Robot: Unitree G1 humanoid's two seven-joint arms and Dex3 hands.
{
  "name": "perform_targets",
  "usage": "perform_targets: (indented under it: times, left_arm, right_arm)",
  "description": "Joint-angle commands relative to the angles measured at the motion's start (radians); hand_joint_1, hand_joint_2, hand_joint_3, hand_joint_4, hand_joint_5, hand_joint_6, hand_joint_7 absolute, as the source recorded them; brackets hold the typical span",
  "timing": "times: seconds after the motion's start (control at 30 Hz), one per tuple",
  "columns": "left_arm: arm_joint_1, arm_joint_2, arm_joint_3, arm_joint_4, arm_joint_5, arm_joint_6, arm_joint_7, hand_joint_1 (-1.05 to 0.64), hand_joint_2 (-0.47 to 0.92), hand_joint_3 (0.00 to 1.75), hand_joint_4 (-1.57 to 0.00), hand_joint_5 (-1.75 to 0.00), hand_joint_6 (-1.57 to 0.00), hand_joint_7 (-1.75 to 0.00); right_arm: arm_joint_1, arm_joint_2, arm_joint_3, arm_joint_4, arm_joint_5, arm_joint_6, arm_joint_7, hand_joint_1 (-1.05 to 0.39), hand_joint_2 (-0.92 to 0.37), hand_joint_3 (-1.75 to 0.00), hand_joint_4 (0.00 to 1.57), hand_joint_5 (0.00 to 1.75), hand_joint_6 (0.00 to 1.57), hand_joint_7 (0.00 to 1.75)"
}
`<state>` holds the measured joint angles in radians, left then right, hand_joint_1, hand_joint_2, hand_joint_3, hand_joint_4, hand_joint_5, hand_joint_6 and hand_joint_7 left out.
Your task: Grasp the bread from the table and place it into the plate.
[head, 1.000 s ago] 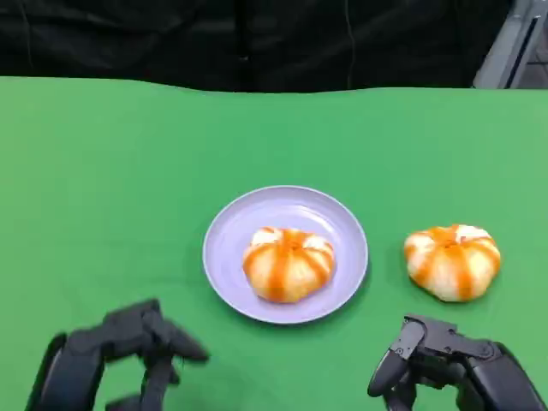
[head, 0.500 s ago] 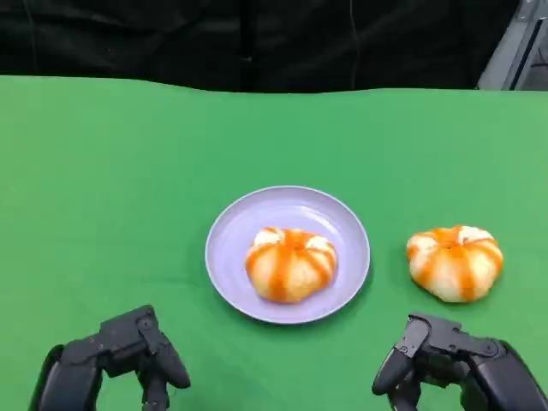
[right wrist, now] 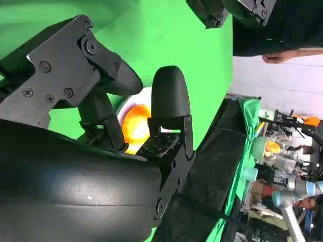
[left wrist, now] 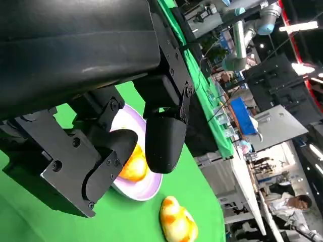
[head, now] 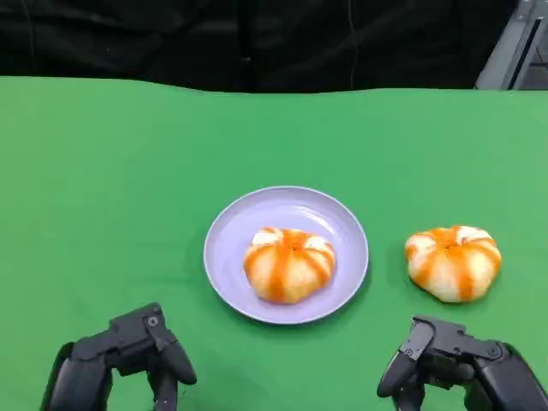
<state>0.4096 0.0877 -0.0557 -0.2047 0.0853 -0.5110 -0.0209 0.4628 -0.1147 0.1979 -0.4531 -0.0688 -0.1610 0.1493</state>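
Currently: one bun (head: 288, 264) on plate (head: 233, 229), centre of green worktop (head: 103, 171). Second bun (head: 453, 262) on worktop, right of plate, apart from it. Left hand (head: 128, 360) and right hand (head: 449, 368) near edge, fingers apart, holding nothing.

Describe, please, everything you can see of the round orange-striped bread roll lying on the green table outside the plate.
The round orange-striped bread roll is a pale, domed bun with glossy orange stripes running from its top down its sides. It sits upright on the green table, right of the lilac plate and clear of its rim. Nothing touches it; the right hand hovers nearer the camera.
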Motion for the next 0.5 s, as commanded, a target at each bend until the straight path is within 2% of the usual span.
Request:
perform_targets:
  times: [0.03,0.2,0.5]
  left_arm:
    - [-0.002,0.013,0.008,0.023,-0.014,-0.032,-0.017,0.04,0.32,1.49,-1.01,-1.69,-0.89,-1.54]
    - [-0.007,0.018,0.007,0.028,-0.038,-0.037,-0.044,0.06,0.35,1.48,-0.99,-1.70,-0.87,-1.55]
    - [-0.017,0.016,0.013,0.026,-0.050,-0.030,-0.063,0.05,0.31,1.52,-0.97,-1.70,-0.87,-1.54]
  right_arm:
    - [0.018,-0.003,-0.002,0.004,0.000,-0.026,-0.008,-0.01,-0.39,-1.25,0.76,1.68,0.76,1.38]
    - [0.044,-0.002,-0.001,-0.003,0.001,-0.042,-0.015,-0.04,-0.40,-1.23,0.75,1.66,0.76,1.36]
    - [0.048,-0.002,-0.003,-0.007,0.003,-0.047,-0.017,-0.04,-0.34,-1.33,0.73,1.66,0.76,1.37]
